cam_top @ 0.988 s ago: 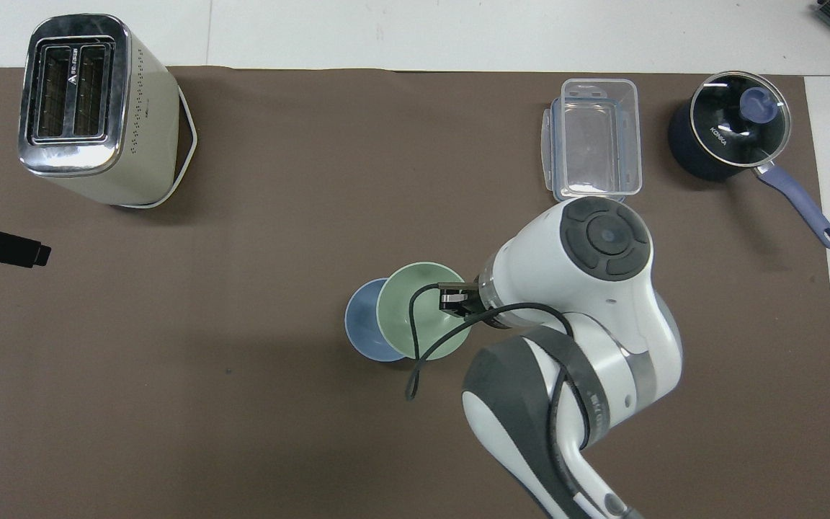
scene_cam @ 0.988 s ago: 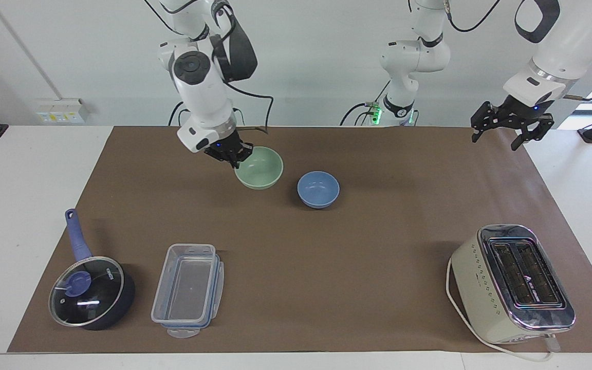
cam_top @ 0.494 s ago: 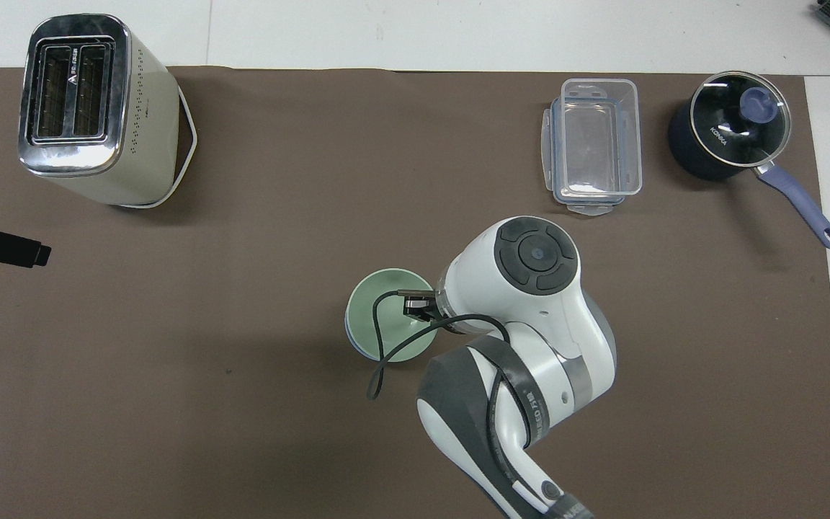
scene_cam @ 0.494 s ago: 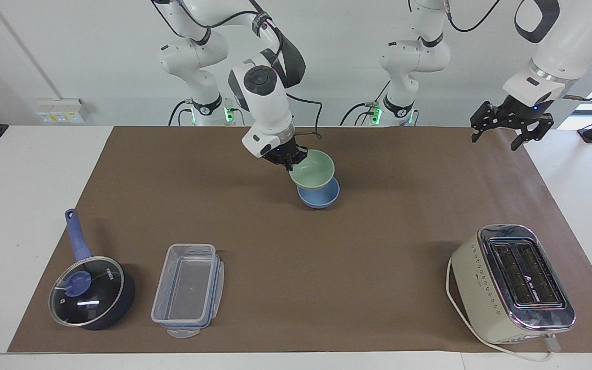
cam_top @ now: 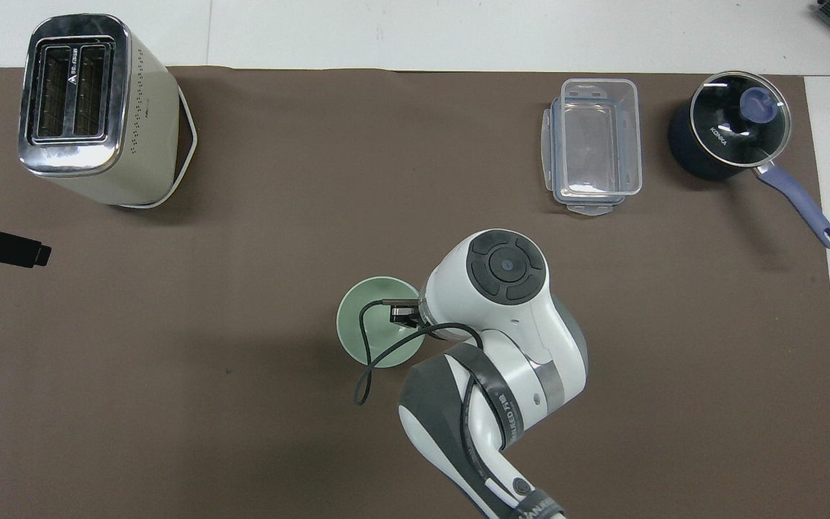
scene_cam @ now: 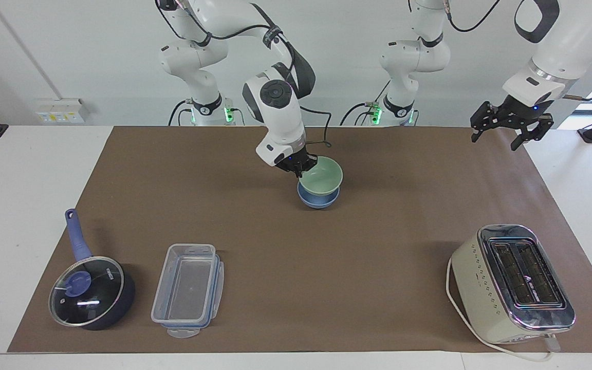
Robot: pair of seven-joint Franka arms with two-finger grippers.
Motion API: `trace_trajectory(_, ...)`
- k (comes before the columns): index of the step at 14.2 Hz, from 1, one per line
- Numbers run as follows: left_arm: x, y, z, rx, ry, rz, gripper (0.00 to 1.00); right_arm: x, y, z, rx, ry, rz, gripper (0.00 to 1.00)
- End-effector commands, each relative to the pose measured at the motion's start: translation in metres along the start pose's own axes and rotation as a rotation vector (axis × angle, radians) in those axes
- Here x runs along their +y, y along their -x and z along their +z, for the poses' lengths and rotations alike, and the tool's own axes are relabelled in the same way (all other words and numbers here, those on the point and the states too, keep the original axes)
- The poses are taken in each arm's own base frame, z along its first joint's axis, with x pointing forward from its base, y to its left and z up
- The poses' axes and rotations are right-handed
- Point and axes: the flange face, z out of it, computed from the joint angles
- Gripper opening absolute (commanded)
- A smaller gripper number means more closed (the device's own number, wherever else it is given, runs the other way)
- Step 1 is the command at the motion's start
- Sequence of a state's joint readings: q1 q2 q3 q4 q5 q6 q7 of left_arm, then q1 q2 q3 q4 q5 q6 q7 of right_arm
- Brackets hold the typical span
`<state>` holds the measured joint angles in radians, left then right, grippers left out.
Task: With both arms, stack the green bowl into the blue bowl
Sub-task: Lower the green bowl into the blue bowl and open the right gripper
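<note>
The pale green bowl [scene_cam: 322, 176] is held just above the light blue bowl [scene_cam: 317, 200], which stands on the brown mat near the table's middle. My right gripper [scene_cam: 303, 168] is shut on the green bowl's rim, on the side toward the right arm's end. The green bowl does not yet rest in the blue one. In the overhead view the green bowl [cam_top: 370, 321] hides the blue bowl, with the right gripper [cam_top: 402, 312] at its rim. My left gripper [scene_cam: 495, 142] waits open and empty in the air over the mat's edge at the left arm's end; it also shows in the overhead view [cam_top: 26, 252].
A cream toaster [scene_cam: 512, 282] stands far from the robots at the left arm's end. A clear plastic container [scene_cam: 188, 290] and a dark blue saucepan with a glass lid [scene_cam: 90, 290] stand far from the robots at the right arm's end.
My right gripper carried the green bowl from beside the blue bowl to over it, and is still lowering it toward the blue bowl. The left arm has not moved.
</note>
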<state>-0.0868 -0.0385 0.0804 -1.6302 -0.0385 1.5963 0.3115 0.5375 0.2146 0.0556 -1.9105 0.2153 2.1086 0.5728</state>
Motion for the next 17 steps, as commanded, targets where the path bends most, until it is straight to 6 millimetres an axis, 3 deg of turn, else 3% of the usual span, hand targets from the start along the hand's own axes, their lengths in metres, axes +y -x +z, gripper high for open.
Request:
trace_trajectory(1,-0.0007,0.0066,-0.002,-0.001,-0.013,0.011,1.0,0.0002,-0.0038,0.0159,0.008,-0.021,0.022,0.0)
trace_trajectory(17,0.0015,0.0051,-0.0014,0.0,-0.014,0.015,1.0,0.0075,-0.0066,0.0251,0.038,0.017,-0.003,0.0)
